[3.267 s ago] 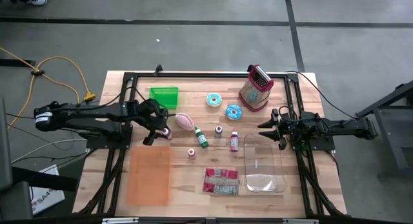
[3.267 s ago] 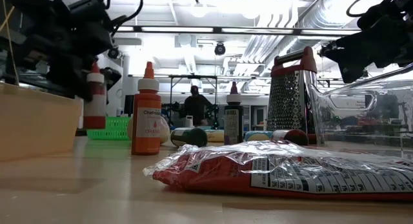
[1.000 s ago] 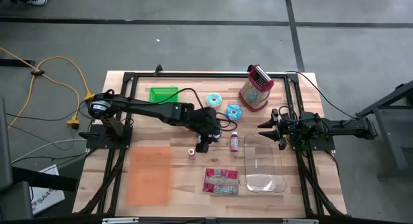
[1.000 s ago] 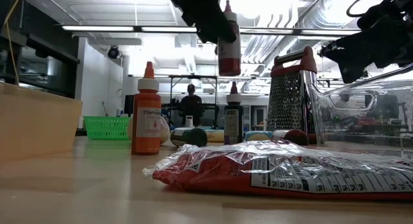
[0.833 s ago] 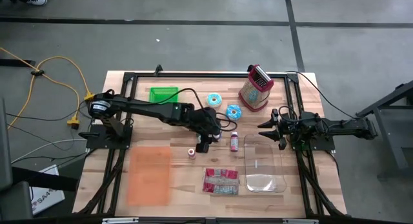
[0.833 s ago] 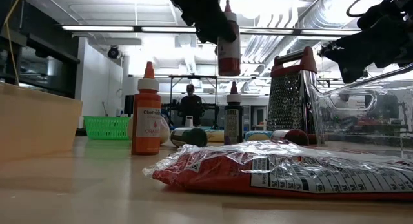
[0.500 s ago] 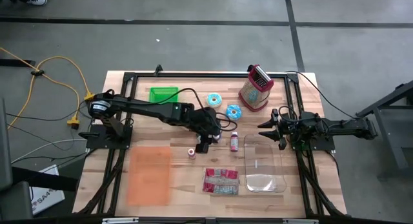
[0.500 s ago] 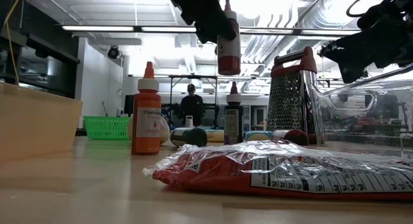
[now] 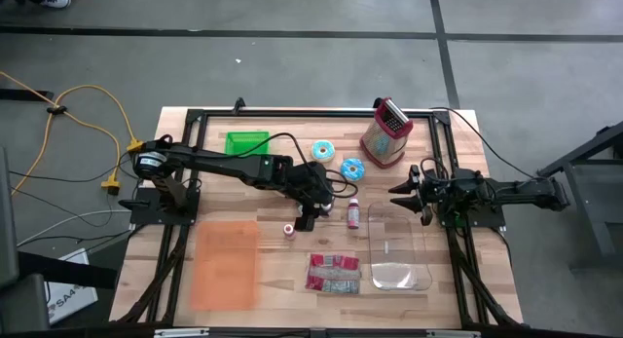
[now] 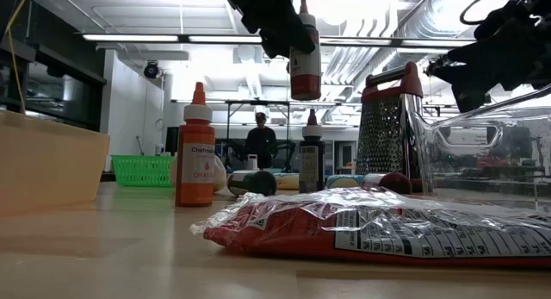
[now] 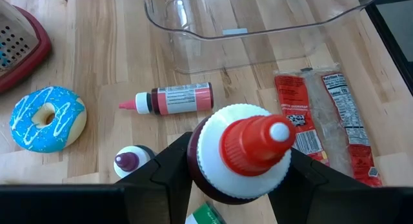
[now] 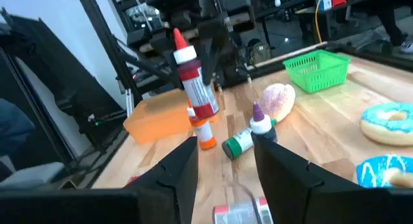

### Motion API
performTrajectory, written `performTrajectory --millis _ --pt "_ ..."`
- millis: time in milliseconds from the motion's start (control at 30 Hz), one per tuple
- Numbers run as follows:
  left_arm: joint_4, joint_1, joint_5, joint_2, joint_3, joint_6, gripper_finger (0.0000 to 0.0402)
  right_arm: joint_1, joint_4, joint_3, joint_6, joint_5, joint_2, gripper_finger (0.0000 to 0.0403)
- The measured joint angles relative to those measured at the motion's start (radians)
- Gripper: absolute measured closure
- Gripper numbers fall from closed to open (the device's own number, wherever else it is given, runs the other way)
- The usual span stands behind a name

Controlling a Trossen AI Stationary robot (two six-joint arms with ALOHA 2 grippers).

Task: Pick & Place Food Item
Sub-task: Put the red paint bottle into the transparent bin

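A red sauce bottle (image 10: 304, 62) with a white cap and red tip hangs high over the table's middle, with my left gripper (image 9: 310, 213) shut on it. In the left wrist view the bottle (image 11: 242, 153) fills the space between the fingers. In the right wrist view it (image 12: 197, 88) shows nearly upright. Below and to its right lie a pink bottle (image 9: 353, 213) on its side and a clear plastic container (image 9: 397, 250). My right gripper (image 9: 404, 194) is open at the table's right, beside the container's far end. My left gripper pinches the bottle's upper body, just under the white cap (image 11: 195, 145), between its two fingers (image 11: 169, 171). The fingers slant down from the table's left side and lie across the bottle. The bottle is lifted clear of the table, tip up and slightly tilted.
A red snack packet (image 9: 333, 273) lies near the front, an orange box (image 9: 226, 265) front left. An orange-capped bottle (image 9: 289, 230) stands under the left arm. A green basket (image 9: 247, 143), two blue doughnuts (image 9: 323, 150) and a grater (image 9: 386, 133) stand at the back.
Since the earliest frame my left gripper has carried the red bottle from the table's left toward its middle and higher. Over the last second only my left arm has kept still.
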Motion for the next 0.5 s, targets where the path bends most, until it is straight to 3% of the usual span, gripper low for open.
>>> performTrajectory --millis 233,500 --pt "0.000 -0.010 0.000 0.000 0.000 -0.006 0.0247 0.000 0.184 0.013 -0.014 -0.042 0.027 0.0261" --pt "-0.003 -0.017 0.037 0.000 0.000 -0.031 0.0247 0.002 0.202 0.168 -0.121 -0.038 0.319 0.0261"
